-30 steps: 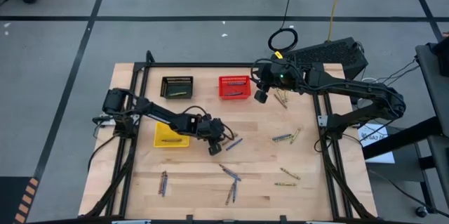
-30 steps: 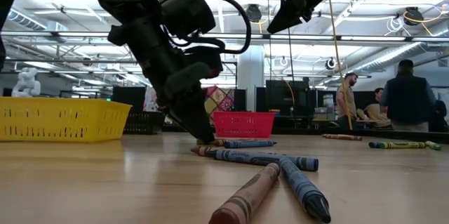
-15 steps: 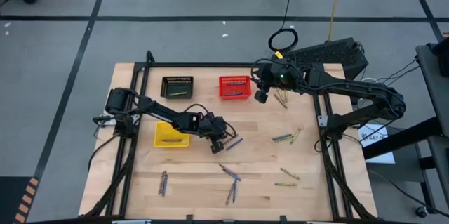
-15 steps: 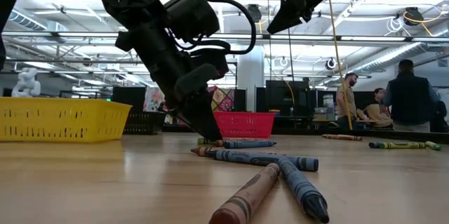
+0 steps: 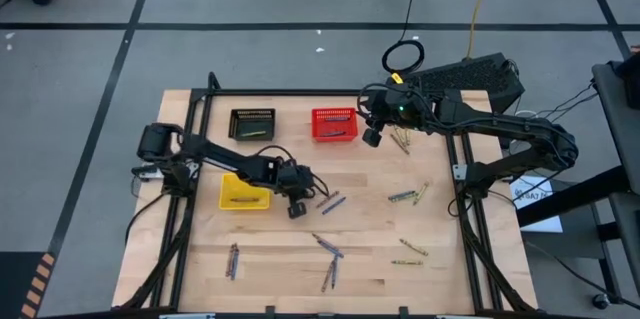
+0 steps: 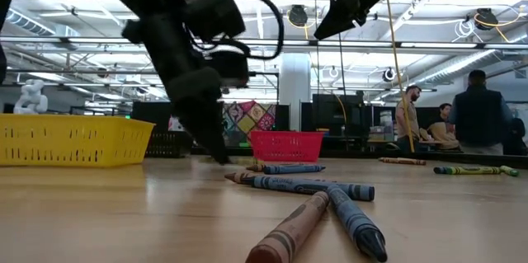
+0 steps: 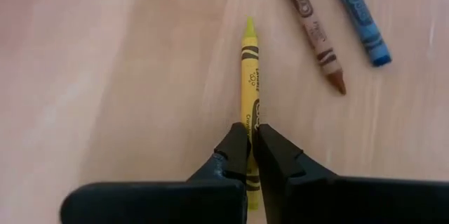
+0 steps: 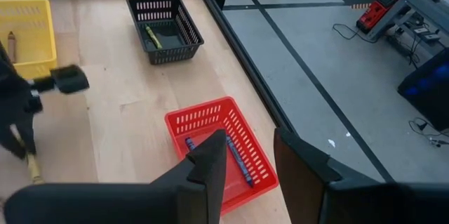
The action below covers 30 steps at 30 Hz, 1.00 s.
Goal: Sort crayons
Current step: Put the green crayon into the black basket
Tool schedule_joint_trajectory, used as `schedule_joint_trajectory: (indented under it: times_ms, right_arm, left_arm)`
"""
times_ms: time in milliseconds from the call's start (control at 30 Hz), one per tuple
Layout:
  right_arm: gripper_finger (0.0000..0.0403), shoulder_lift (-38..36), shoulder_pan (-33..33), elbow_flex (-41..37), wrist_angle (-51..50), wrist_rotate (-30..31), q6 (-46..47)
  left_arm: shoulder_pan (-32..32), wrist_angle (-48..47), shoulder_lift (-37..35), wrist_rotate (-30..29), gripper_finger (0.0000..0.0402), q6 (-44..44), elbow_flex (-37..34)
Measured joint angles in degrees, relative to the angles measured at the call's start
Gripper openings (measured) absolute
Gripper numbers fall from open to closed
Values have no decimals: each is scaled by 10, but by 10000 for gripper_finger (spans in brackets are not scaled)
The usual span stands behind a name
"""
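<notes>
Three small plastic lattice baskets (image 5: pixel 251 122) sit on my pale wood table (image 5: pixel 370 239): black, red and yellow. Loose crayons (image 5: pixel 326 247) lie scattered over the boards, thin paper-wrapped sticks. My left gripper (image 7: pixel 250 155) is pinched narrow on a yellow crayon (image 7: pixel 250 76), which it lifts off the wood beside a brown and a blue one; its label I cannot read. My right gripper (image 8: pixel 247 157) hangs with fingers part open above the red basket (image 8: pixel 223 148), where a blue crayon lies.

2 dark arms (image 5: pixel 215 154) (black cables)
</notes>
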Motion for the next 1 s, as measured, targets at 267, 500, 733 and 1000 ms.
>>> schedule_joint_trajectory:
  times_ms: [267,500,733,1000]
  right_arm:
    - [107,0,0,0,-6,0,0]
    - [107,0,0,0,-10,0,0]
    - [107,0,0,0,-18,0,0]
    - [107,0,0,0,-26,-2,0]
  left_arm:
    - [3,-119,-98,-79,9,20,3]
    - [36,-208,-170,-103,8,48,3]
    - [100,-287,-215,-104,8,93,4]
    - [187,-333,-225,-100,8,139,5]
